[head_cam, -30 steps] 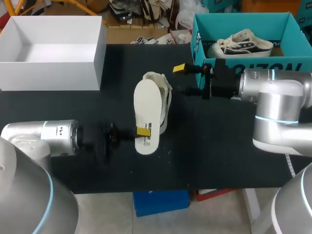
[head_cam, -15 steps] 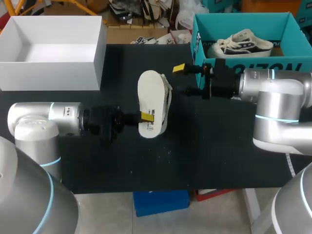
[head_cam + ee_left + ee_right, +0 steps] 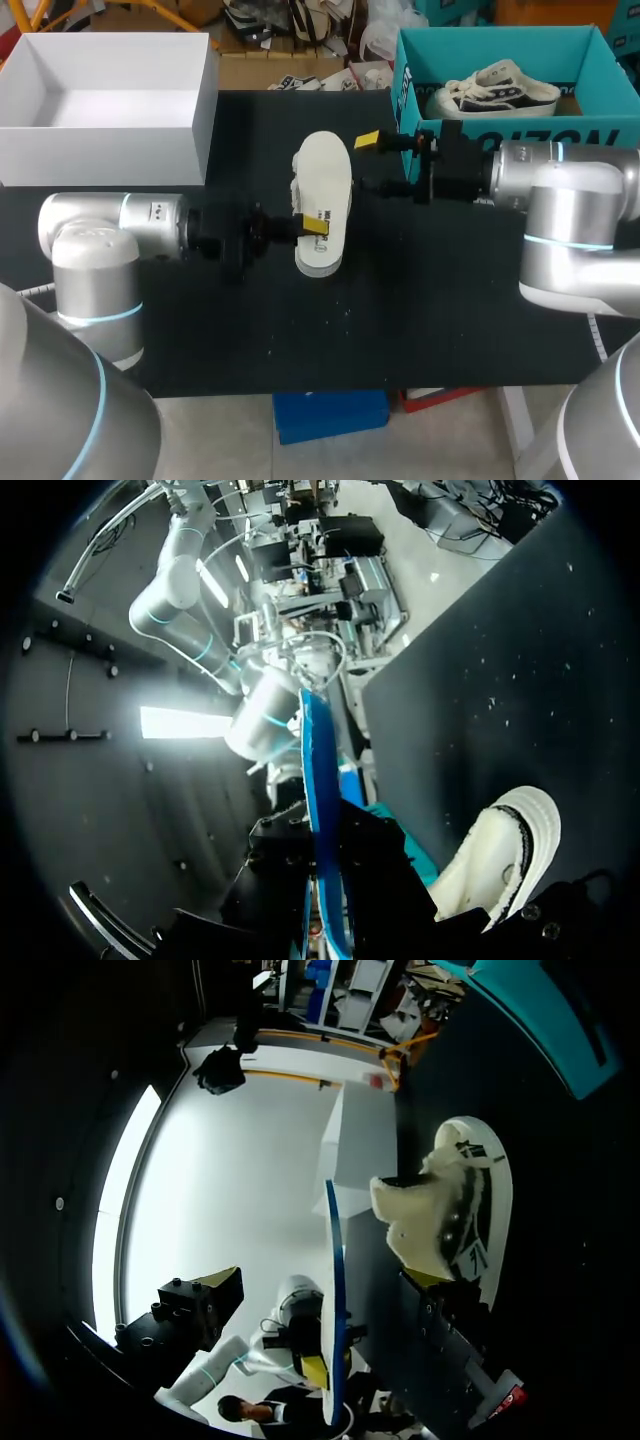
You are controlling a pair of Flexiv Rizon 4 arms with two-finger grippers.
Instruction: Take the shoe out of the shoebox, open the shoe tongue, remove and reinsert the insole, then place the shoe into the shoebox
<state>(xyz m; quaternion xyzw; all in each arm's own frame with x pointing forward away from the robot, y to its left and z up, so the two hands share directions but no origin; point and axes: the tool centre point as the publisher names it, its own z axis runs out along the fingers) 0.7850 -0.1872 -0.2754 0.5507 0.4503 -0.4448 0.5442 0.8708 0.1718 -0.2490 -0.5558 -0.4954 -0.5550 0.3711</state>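
Observation:
A white insole (image 3: 322,190) with a blue underside is pinched near its heel end in my left gripper (image 3: 312,228), which is shut on it. The insole hovers flat over the cream shoe (image 3: 299,186) lying in the middle of the black table and covers most of it. In the left wrist view the insole (image 3: 318,800) runs edge-on out from between the fingers, with the shoe (image 3: 505,850) beside and below it. My right gripper (image 3: 378,162) stands open just right of the shoe, touching nothing. In the right wrist view the shoe (image 3: 450,1210) lies ahead and the insole (image 3: 335,1280) shows edge-on.
A teal shoebox (image 3: 500,128) at the back right holds a dark-and-white sneaker (image 3: 495,90). An empty white box (image 3: 110,150) stands at the back left. Bare black tabletop (image 3: 420,300) stretches along the front.
My left arm has carried the insole away from the table's front edge and to the right, so it now lies over the shoe. The right arm has not moved.

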